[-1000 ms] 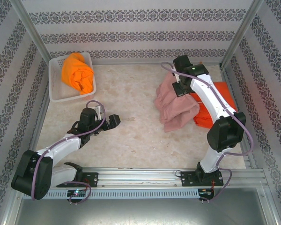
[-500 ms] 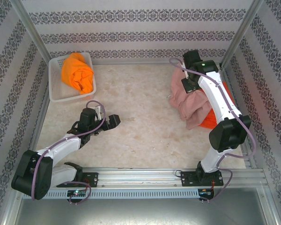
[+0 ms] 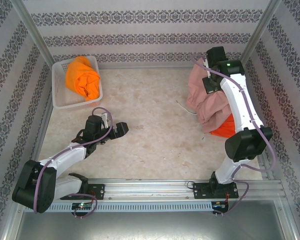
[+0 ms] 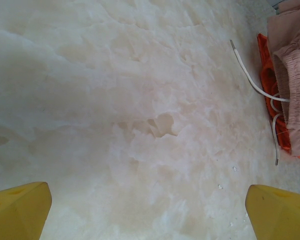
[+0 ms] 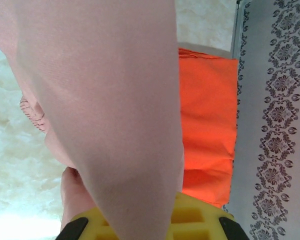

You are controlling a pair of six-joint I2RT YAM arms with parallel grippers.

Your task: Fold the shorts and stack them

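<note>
Marbled counter [image 3: 150,135] between patterned walls — right hand [image 3: 210,84] clamped on the pink shorts [image 3: 202,100], which hang at the far right over the red shorts [image 3: 222,131]. Orange shorts [image 3: 82,77] lie in the basket [image 3: 60,100], far left. Left hand [image 3: 121,128] hovers over the counter — fingers apart.

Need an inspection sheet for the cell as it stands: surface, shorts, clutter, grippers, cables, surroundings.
Surface: pale marbled table, a few white specks.
Job's things: pink shorts hanging from right gripper, draped partly over flat red shorts; orange shorts bunched in basket.
Clutter: white basket, far left corner.
Grippers: left gripper open over bare table; right gripper shut on pink shorts.
Cables: purple cables along both arms; white drawstring trailing on table.
Surroundings: patterned walls, metal frame posts.
</note>
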